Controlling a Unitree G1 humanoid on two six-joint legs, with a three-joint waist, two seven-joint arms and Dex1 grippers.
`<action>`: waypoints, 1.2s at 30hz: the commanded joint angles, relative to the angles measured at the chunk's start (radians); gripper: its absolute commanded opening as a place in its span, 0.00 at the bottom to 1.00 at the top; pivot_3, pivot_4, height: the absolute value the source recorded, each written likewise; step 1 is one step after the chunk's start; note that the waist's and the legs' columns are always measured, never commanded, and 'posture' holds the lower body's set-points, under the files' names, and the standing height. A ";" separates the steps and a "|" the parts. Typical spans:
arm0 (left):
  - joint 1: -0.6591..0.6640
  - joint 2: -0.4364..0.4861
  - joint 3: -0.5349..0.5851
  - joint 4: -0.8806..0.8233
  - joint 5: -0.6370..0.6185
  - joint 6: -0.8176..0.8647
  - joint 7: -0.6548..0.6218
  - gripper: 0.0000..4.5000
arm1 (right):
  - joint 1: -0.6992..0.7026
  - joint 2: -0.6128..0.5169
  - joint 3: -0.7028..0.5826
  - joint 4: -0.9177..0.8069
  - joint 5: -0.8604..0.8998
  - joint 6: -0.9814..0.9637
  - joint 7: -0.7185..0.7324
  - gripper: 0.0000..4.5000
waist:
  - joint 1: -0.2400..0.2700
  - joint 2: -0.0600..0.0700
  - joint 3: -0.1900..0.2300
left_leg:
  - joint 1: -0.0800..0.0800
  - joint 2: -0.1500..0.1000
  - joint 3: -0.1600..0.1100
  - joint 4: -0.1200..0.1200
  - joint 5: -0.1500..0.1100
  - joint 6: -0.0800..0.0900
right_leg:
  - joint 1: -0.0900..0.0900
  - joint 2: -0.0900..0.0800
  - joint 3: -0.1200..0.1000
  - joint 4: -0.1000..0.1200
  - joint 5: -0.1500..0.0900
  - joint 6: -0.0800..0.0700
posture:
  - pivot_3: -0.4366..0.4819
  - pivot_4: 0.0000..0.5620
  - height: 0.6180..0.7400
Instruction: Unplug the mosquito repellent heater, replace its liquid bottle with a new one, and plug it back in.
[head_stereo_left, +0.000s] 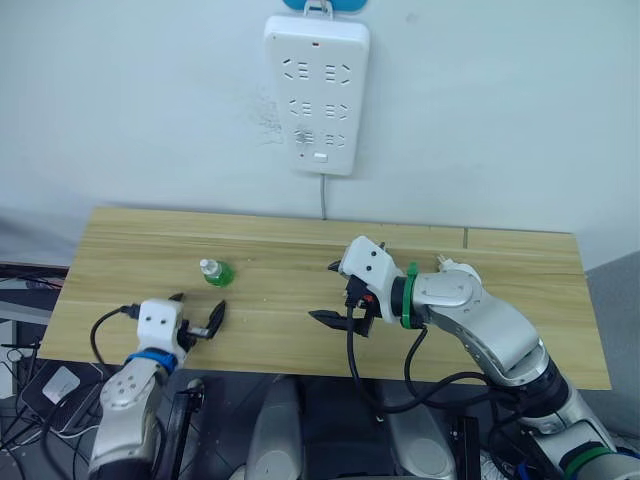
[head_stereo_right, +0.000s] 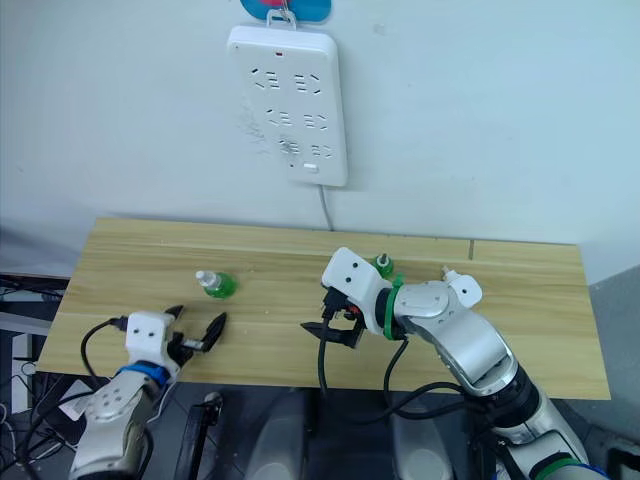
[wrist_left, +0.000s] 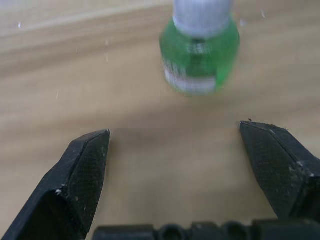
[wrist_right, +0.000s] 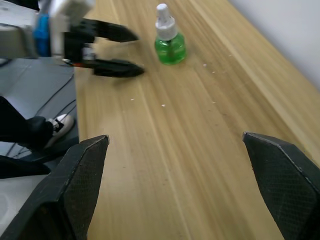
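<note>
Small white rounded plastic heater (head_stereo_right: 462, 288), unplugged, lies behind the right forearm; green liquid bottle (head_stereo_left: 215, 271) stands unfitted; left gripper (head_stereo_left: 196, 319) and right gripper (head_stereo_left: 338, 293) gape empty; swap and replugging outstanding.

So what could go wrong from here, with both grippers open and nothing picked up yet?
The green bottle stands upright and loose on the table; the open left gripper, just short of it, could tip it or roll it away. Another green bottle and a small white unit sit tight behind the right arm, so swinging the right gripper could sweep them.
</note>
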 joint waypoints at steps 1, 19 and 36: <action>-0.033 -0.014 -0.039 0.086 0.033 -0.061 -0.001 1.00 | 0.028 -0.019 -0.012 -0.084 0.034 0.035 -0.008 0.99 | -0.003 -0.001 0.003 | 0.000 0.000 0.001 0.000 0.000 0.000 | 0.000 -0.001 0.001 0.000 0.000 0.000 | 0.37 0.91 0.87; -0.137 -0.028 -0.047 0.264 0.041 -0.207 0.053 0.58 | 0.036 -0.059 -0.026 -0.122 0.093 0.083 -0.030 1.00 | -0.013 -0.002 0.011 | 0.001 0.000 0.002 0.000 0.002 -0.003 | -0.001 -0.001 0.002 -0.001 -0.002 0.007 | 0.35 0.91 0.87; -0.090 0.030 -0.178 -0.100 0.004 -0.068 -0.120 0.49 | 0.040 -0.120 -0.108 -0.112 0.141 0.003 0.006 1.00 | -0.002 -0.006 0.009 | -0.003 0.001 0.002 -0.009 0.006 -0.010 | -0.003 -0.002 0.001 -0.010 0.000 0.008 | 0.39 0.71 0.87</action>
